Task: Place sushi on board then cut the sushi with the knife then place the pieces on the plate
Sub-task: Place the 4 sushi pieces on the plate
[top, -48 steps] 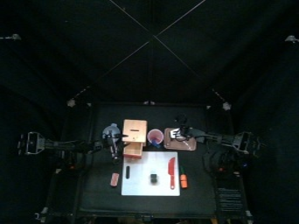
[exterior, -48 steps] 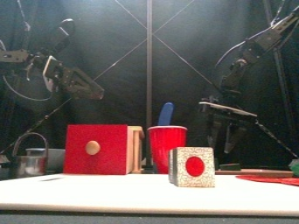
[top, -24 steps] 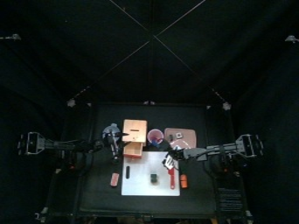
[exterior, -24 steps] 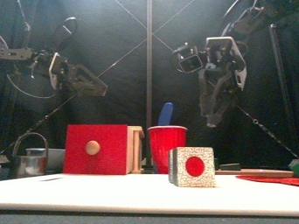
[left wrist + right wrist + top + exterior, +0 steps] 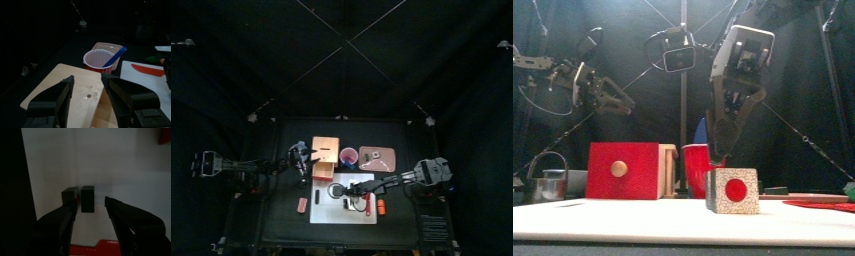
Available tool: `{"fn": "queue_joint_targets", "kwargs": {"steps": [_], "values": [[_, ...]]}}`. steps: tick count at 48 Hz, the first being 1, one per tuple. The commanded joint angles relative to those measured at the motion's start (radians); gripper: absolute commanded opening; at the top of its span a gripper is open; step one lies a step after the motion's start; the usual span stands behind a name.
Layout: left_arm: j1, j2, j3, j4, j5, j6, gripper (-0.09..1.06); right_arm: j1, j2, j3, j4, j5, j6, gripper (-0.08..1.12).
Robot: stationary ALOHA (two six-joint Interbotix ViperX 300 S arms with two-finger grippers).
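Observation:
The sushi roll (image 5: pixel 79 198), two dark blocks side by side, lies on the white board (image 5: pixel 133 168). In the front view the sushi roll (image 5: pixel 734 190) shows a speckled end with a red centre. My right gripper (image 5: pixel 90 204) hangs open just above it, one jaw on each side of one block and not touching; from above, the right gripper (image 5: pixel 339 191) is over the board (image 5: pixel 326 214). A red knife (image 5: pixel 147 69) lies on the board. The pink tray (image 5: pixel 376 158) sits behind it. My left gripper (image 5: pixel 89 81) rests open over the wooden box (image 5: pixel 325 160).
A red cup (image 5: pixel 703 168) holding a blue knife (image 5: pixel 702 130) stands between the box and the tray. A metal pot (image 5: pixel 551 184) stands at the far left. A small pink toy (image 5: pixel 303 204) lies left of the board, and an orange one (image 5: pixel 381 207) at its right edge.
My right arm has swung from beside the pink tray forward and left, coming down over the sushi on the board. The left arm has stayed put.

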State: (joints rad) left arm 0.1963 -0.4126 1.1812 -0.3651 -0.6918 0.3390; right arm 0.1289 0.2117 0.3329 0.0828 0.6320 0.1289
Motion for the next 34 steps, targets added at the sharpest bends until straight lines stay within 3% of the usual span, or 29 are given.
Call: {"fn": "queue_joint_targets", "kwargs": {"steps": [1,15,23,27,34], "values": [[0.002,-0.002,-0.009,0.002,-0.006,0.002,0.84,-0.006,-0.014,-0.026,0.002,-0.005,-0.002,0.84],[0.0,-0.002,-0.003,0.0,-0.005,0.002,0.84,-0.006,0.026,-0.026,0.002,-0.008,-0.002,0.8],[0.0,-0.002,0.003,0.0,-0.005,0.0,0.84,-0.006,0.038,-0.026,0.0,-0.014,0.012,0.59],[0.0,-0.002,0.003,0.0,-0.005,0.002,0.84,-0.011,0.005,-0.017,0.0,0.002,0.026,0.52],[0.0,-0.002,0.003,0.0,-0.006,0.002,0.84,-0.066,-0.147,0.087,-0.012,0.077,0.124,0.52]]}}
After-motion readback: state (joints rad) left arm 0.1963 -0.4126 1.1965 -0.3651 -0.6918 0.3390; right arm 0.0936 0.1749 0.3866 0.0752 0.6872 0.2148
